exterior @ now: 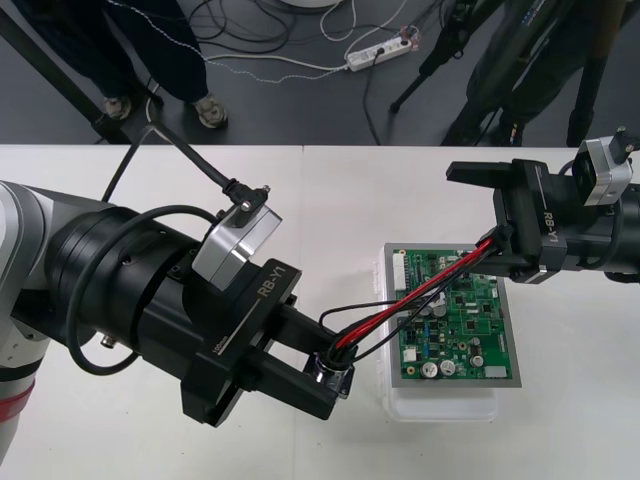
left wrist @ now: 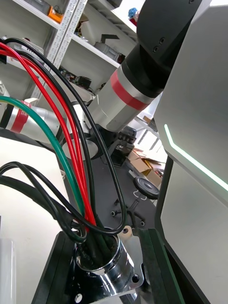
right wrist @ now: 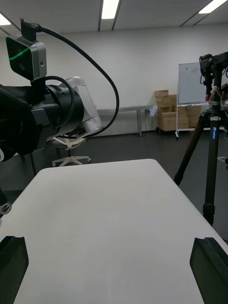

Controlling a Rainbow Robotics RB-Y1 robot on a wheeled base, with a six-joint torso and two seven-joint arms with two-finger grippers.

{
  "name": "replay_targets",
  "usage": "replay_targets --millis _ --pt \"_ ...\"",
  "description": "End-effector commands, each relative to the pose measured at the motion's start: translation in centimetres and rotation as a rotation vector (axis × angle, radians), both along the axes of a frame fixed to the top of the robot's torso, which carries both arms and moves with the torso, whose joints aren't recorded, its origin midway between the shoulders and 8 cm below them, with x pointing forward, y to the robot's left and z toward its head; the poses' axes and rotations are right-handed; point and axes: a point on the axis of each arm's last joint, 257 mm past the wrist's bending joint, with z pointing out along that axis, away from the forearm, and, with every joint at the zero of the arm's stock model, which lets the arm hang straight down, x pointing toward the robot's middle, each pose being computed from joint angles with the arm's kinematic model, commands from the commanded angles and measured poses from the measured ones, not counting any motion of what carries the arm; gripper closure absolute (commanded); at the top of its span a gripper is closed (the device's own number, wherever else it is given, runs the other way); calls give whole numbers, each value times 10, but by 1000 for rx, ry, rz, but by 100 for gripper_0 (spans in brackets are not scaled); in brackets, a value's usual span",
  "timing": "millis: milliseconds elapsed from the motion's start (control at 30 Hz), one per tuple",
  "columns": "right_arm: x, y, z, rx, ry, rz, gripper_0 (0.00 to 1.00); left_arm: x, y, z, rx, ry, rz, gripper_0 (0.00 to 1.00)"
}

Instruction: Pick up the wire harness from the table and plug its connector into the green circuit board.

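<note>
harness (exterior: 420,295) is up, doesn't look plugged in yet
left gripper (exterior: 333,368) clamps its socket (left wrist: 99,268); right gripper (exterior: 478,218) gapes wide over the board (exterior: 460,320).

My count: one wire harness (exterior: 420,297), one green circuit board (exterior: 462,318), one white base (exterior: 440,405), two grippers: left gripper (exterior: 325,368), right gripper (exterior: 472,217).

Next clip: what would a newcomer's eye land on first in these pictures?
The left end effector, just left of the green circuit board, is shut on the metal socket. From the socket, the red and black wires stretch diagonally across the board up to the right end effector, which stands open at the board's far right corner.
</note>
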Motion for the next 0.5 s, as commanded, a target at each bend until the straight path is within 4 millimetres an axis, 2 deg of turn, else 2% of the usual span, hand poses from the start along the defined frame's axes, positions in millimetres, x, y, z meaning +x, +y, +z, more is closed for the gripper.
replay_targets --millis 33,500 --pt "-5 -3 5 -18 16 17 0 -18 -6 8 -14 -42 -76 100" --pt "-4 -9 4 -34 12 12 0 -15 -6 3 -3 75 -87 100"
